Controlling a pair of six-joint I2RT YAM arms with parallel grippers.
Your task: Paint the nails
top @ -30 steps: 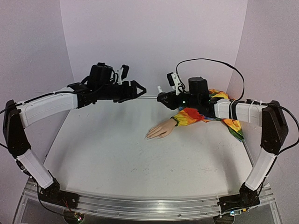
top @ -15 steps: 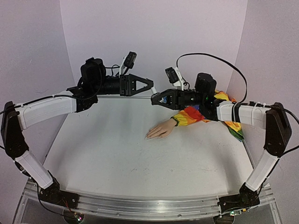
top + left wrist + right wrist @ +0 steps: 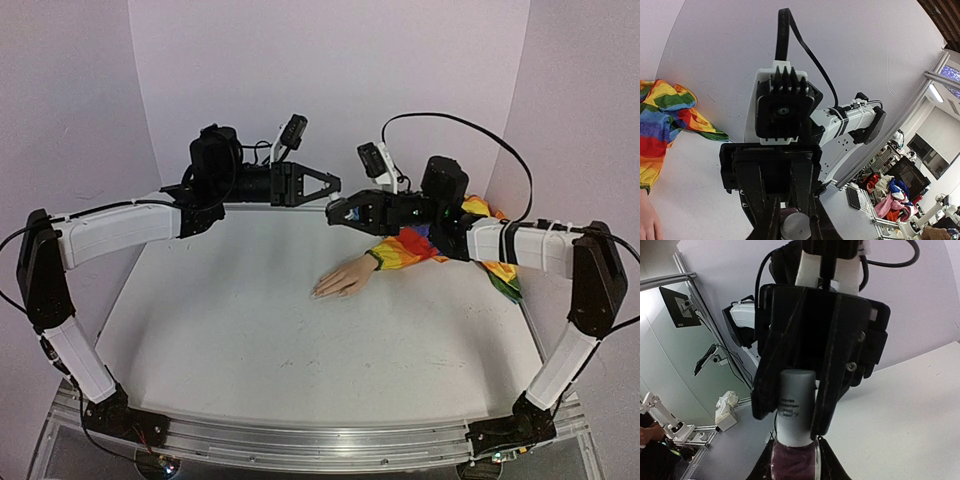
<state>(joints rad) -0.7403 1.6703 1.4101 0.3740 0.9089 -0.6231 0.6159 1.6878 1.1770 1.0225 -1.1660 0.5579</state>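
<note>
Centre-frame in the overhead view, the nails (image 3: 318, 291) lie at the tips of the mannequin hand (image 3: 347, 277), flat on the table (image 3: 250, 330), no brush near them. Up above them, toward the back wall, my right gripper (image 3: 795, 467) pinches the polish bottle (image 3: 792, 459) and my left gripper (image 3: 787, 220) is still open at its cap (image 3: 796, 400). Risk now: if I twist off-axis, the bottle slips from my pinch or spills over the rainbow sleeve (image 3: 405, 248). Which nails are painted? Too small to tell; any brush is hidden under the cap.
</note>
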